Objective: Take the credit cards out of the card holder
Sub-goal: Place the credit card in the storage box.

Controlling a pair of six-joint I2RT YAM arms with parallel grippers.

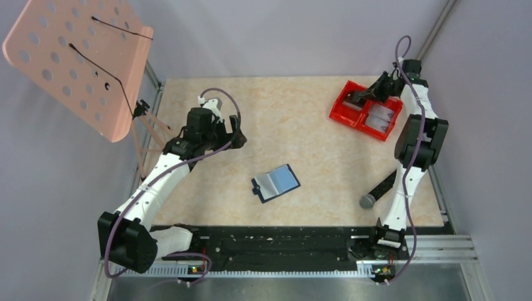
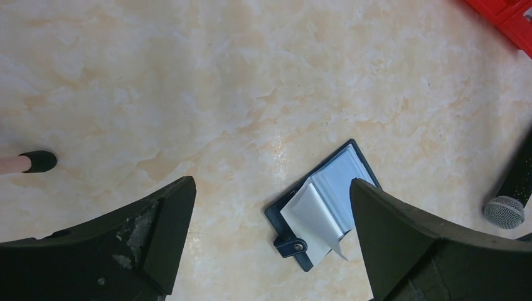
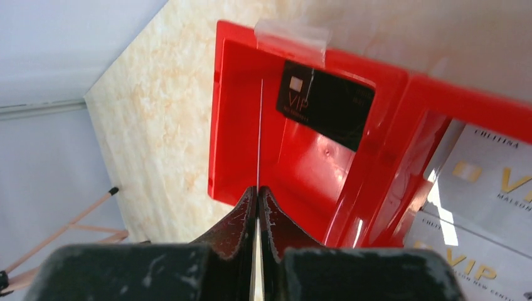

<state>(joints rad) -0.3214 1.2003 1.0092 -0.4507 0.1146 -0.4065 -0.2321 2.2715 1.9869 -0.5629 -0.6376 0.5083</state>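
Top external view, starting at the near edge: a microphone [image 1: 376,191] lies just beside the right arm's lower link, grey head toward the rail. It is well apart from the card holder [image 1: 276,183], which lies open and flat on the marbled table [image 1: 301,125] between the two arms, nearer the front than the back. In the left wrist view its snap tab [image 2: 293,246] points toward the camera and one pale sleeve leaf [image 2: 310,219] curls up off the stack; whether any cards sit in those pockets I cannot tell. Beyond it the left gripper [image 1: 237,135] hovers with jaws spread wide, holding nothing, and nothing stands between it and the holder. Farthest off, at the back right, the right gripper [image 3: 258,188] hangs over the red bin [image 3: 219,113]. Its jaws are pressed together on a pinched card [image 3: 260,125], seen edge-on as a thin pale line above the left compartment, where a black card [image 3: 325,103] lies; pale cards [image 3: 489,182] fill the neighbouring compartment. A pink stand [image 1: 75,56] leans at the far left, out of the way. The cards look light, stiff and slick, best taken by a bare short edge with a flat pinch. The holder is likely light too and its sleeves floppy, so it would probably slide or lift unless one arm pins the cover near the tab while the other pulls.
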